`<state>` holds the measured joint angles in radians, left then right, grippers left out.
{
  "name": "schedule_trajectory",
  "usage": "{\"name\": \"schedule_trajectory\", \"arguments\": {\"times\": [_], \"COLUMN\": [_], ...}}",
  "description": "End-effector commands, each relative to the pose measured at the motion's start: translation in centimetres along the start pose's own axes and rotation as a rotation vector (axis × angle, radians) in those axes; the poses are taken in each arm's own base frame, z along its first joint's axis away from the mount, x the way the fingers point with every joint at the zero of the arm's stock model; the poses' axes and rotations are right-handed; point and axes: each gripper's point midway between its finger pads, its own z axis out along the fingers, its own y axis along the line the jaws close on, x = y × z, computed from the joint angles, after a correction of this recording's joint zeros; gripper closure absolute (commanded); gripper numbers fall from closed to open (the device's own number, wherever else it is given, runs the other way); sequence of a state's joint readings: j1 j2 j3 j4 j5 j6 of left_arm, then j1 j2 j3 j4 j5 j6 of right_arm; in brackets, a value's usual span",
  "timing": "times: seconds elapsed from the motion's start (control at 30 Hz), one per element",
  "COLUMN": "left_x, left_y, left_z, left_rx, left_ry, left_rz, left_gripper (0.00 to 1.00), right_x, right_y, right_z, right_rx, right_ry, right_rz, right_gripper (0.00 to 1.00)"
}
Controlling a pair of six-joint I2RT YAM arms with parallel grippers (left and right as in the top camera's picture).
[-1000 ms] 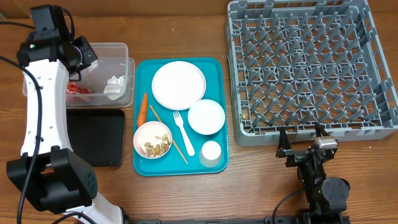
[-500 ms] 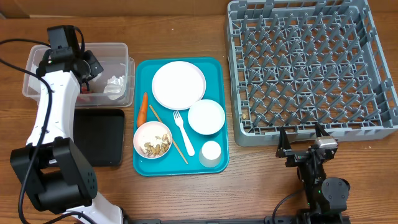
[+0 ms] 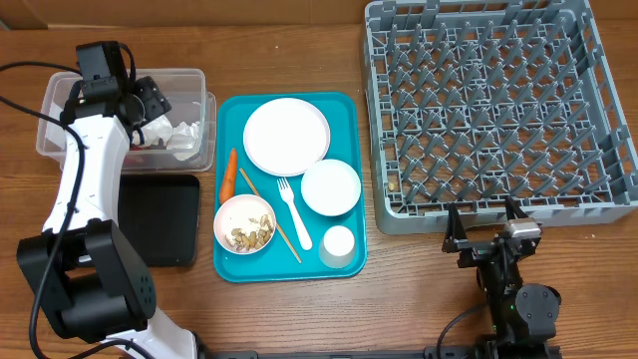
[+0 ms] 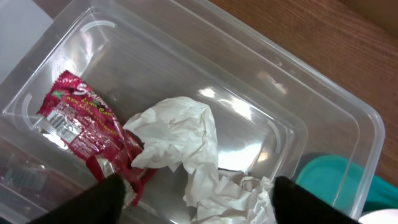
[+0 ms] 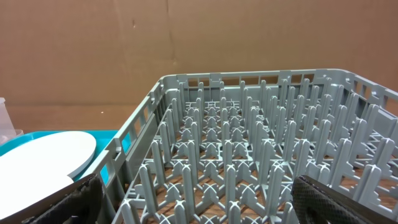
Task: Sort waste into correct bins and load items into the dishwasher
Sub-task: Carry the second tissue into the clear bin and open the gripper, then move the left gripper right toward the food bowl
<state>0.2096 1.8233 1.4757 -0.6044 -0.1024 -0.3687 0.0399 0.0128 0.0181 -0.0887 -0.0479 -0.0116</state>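
the clear bin (image 4: 155,68) on the worktop (image 3: 399,299) holds a crumpled white tissue (image 4: 180,134) and a crinkled red wrapper (image 4: 81,124), touching each other; the wrapper's white lettering is too blurred to read. the left pincer (image 4: 196,199) hangs released just above them, grasping nothing, and the right pincer (image 3: 486,221) sits released in front of the grey dish rack (image 3: 498,100)

Wooden table (image 3: 299,319) carrying four things.
A clear bin (image 3: 191,76) sits at the far left with a black bin (image 3: 159,219) just beside it. A teal tray (image 3: 231,120) is in the middle and a grey rack (image 3: 478,214) on the right.
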Motion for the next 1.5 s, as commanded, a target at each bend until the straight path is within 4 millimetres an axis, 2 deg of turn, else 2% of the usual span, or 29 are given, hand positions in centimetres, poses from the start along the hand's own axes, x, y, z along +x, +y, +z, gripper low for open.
{"name": "schedule_trajectory", "arguments": {"times": [0.0, 0.2, 0.33, 0.43, 0.53, 0.7, 0.87, 0.97, 1.13, 1.47], "left_x": [0.0, 0.9, 0.5, -0.6, -1.7, -1.3, 2.5, 5.6, 9.9, 15.2], "left_y": [0.2, -1.3, -2.3, -3.1, -4.0, -4.7, -6.1, -7.1, -8.4, -10.7], "left_z": [-0.3, -0.7, -2.2, -4.5, -7.8, -12.8, -15.8, -16.4, -17.2, -18.3], "left_rx": [-0.006, 0.074, 0.11, 0.138, 0.169, 0.21, 0.288, 0.323, 0.315, 0.254], "left_ry": [-0.004, 0.039, 0.017, -0.032, -0.091, -0.129, -0.02, 0.09, 0.212, 0.266], "left_rz": [-0.006, -0.001, 0.028, 0.053, 0.063, 0.083, 0.11, 0.149, 0.236, 0.428], "left_gripper": [0.19, 0.13, 0.14, 0.16, 0.15, 0.12, 0.07, 0.0, 0.0, 0.0], "right_x": [0.1, 0.1, 0.1, 0.1, 0.1, 0.1, 0.1, 0.1, 0.1, 0.1], "right_y": [-0.1, -0.1, -0.1, -0.1, -0.1, -0.1, -0.1, -0.1, -0.1, -0.1], "right_z": [0.0, 0.0, 0.0, 0.0, 0.0, 0.0, 0.0, 0.0, 0.0, 0.0], "right_rx": [0.003, 0.003, 0.003, 0.003, 0.003, 0.003, 0.003, 0.003, 0.003, 0.003], "right_ry": [-0.007, -0.007, -0.007, -0.007, -0.007, -0.007, -0.007, -0.007, -0.007, -0.007], "right_rz": [-0.004, -0.004, -0.004, -0.004, -0.004, -0.004, -0.004, -0.004, -0.004, -0.004], "right_gripper": [0.0, 0.0, 0.0, 0.0, 0.0, 0.0, 0.0, 0.0, 0.0, 0.0]}}
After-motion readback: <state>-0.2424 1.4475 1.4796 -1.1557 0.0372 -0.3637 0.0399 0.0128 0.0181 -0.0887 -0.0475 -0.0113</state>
